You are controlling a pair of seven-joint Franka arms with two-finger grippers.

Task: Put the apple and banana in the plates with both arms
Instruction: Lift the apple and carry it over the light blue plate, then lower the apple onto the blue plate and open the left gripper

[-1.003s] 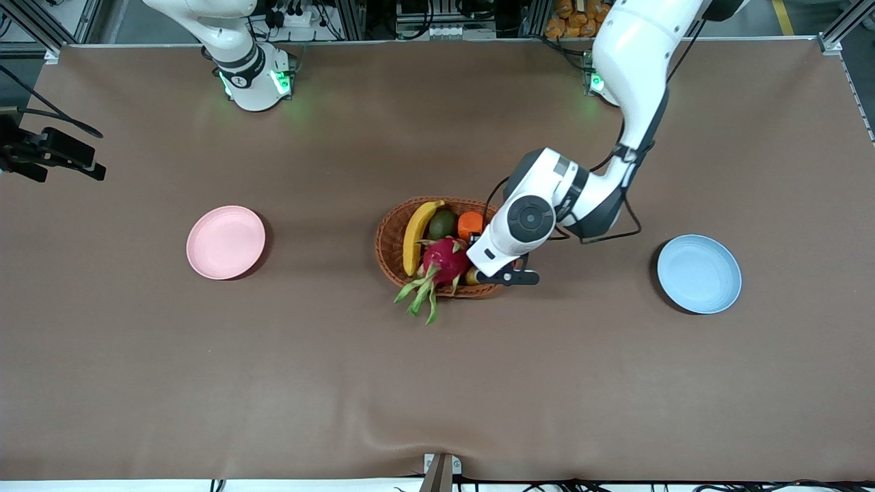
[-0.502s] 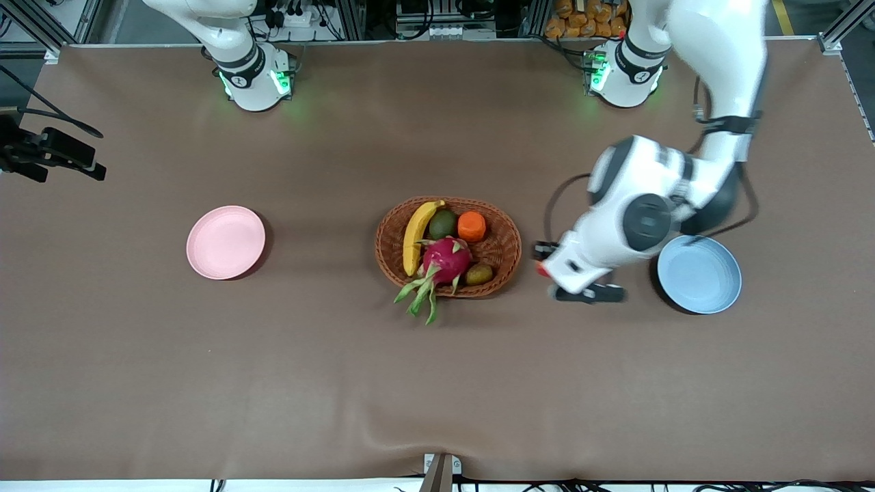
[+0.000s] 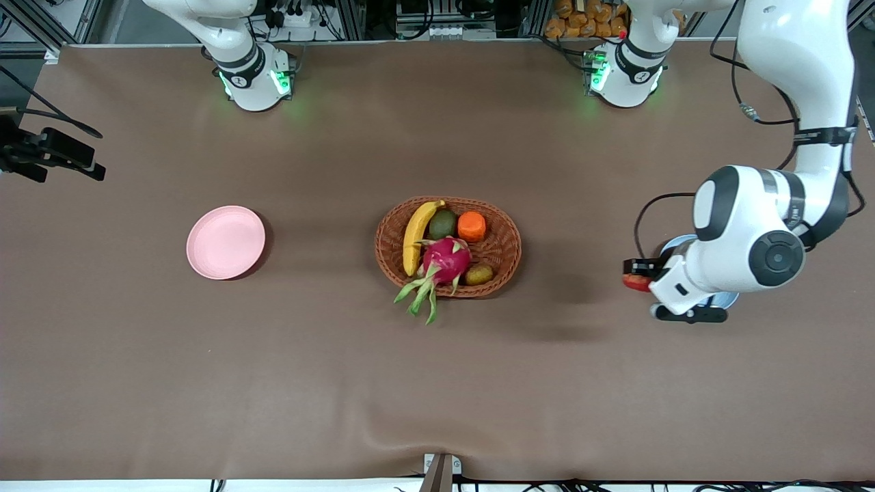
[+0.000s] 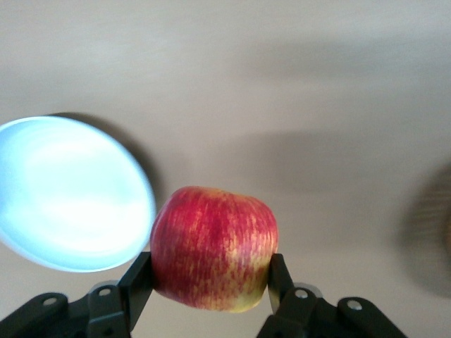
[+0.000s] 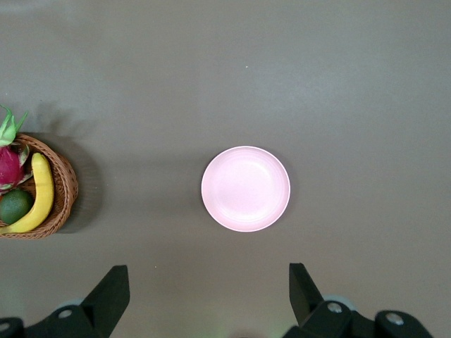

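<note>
While the right gripper [image 5: 204,299] is waiting wide open above the pink plate [image 5: 245,188], the left gripper [image 4: 210,299] is clamping the apple [image 4: 214,248] at the lower right of the front view, needing centring over the blue plate [image 4: 67,193].

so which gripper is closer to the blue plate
Left. The left gripper, shut on the apple, hangs beside the blue plate rim. The right gripper is open above the pink plate.

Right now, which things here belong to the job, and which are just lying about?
Job: apple held in left end effector; banana in the basket; blue plate; pink plate; right end effector, open, above pink plate.
Idle: basket, dragon fruit, orange fruit, two green fruits.
</note>
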